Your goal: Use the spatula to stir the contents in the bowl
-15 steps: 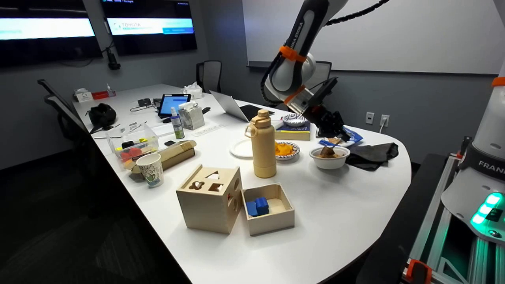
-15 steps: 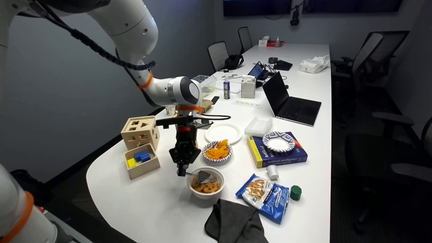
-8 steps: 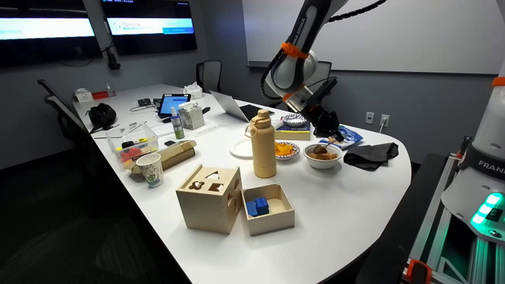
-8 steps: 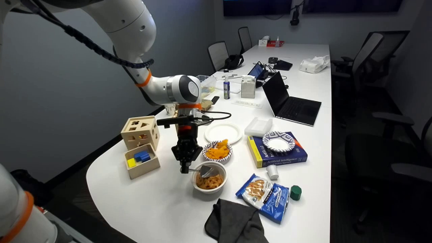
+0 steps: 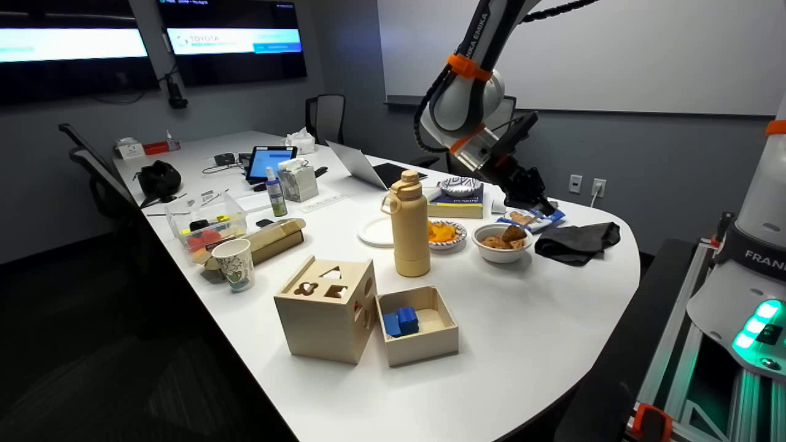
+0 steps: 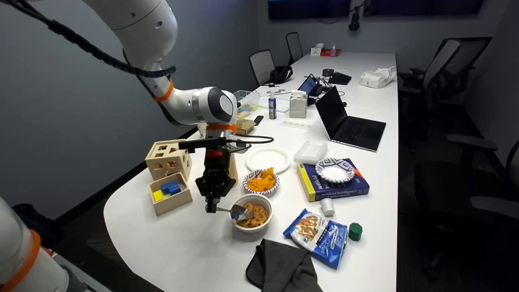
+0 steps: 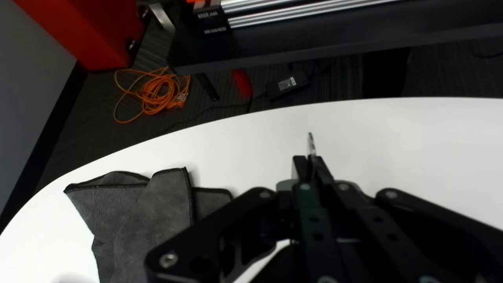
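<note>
The white bowl [image 5: 500, 253] stands on the table and also shows in an exterior view [image 6: 250, 229]. It holds orange-brown contents [image 6: 256, 216], seen also in an exterior view [image 5: 493, 242]. My gripper [image 6: 211, 205] is beside the bowl, above table height, and shows in an exterior view [image 5: 546, 210] too. It is shut on the spatula's handle. The spatula's blade [image 6: 240, 212] reaches over the near rim into the bowl, at the contents' gripper side; its brown-looking blade shows in an exterior view [image 5: 514, 233]. In the wrist view, only a thin end of the spatula [image 7: 311, 144] sticks out between the closed fingertips [image 7: 310, 163].
Close by are a patterned bowl of orange chips [image 6: 261, 182], a dark cloth [image 6: 284, 265], a blue snack bag [image 6: 318, 237] and a tan bottle [image 5: 410, 224]. A wooden box [image 6: 170, 194], a shape cube [image 6: 168, 160] and a book [image 6: 332, 184] stand further off.
The bowl shifted slightly towards the chips over the first half second, then stayed. My gripper has since moved away from the bowl's middle, drawing the spatula blade to the gripper-side rim.
</note>
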You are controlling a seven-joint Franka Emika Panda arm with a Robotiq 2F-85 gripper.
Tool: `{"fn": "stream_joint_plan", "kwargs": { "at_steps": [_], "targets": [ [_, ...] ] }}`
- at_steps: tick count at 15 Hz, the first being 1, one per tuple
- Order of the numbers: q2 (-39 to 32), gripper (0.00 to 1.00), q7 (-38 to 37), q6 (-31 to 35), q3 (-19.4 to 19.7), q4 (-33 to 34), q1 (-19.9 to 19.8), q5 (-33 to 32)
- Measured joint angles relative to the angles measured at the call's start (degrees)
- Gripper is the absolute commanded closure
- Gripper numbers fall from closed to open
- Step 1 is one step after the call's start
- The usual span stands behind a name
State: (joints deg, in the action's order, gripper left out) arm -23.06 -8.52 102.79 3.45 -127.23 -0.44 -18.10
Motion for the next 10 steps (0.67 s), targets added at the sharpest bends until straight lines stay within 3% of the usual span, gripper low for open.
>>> {"fn": "stream_joint_plan", "kwargs": {
  "at_steps": [4, 10],
  "targets": [
    [-0.1, 0.99, 1.0, -4.1, -0.2, -0.6, 0.0, 0.0],
    [-0.6, 0.99, 0.9, -4.3, -0.3, -0.6, 0.0, 0.0]
  ]
}}
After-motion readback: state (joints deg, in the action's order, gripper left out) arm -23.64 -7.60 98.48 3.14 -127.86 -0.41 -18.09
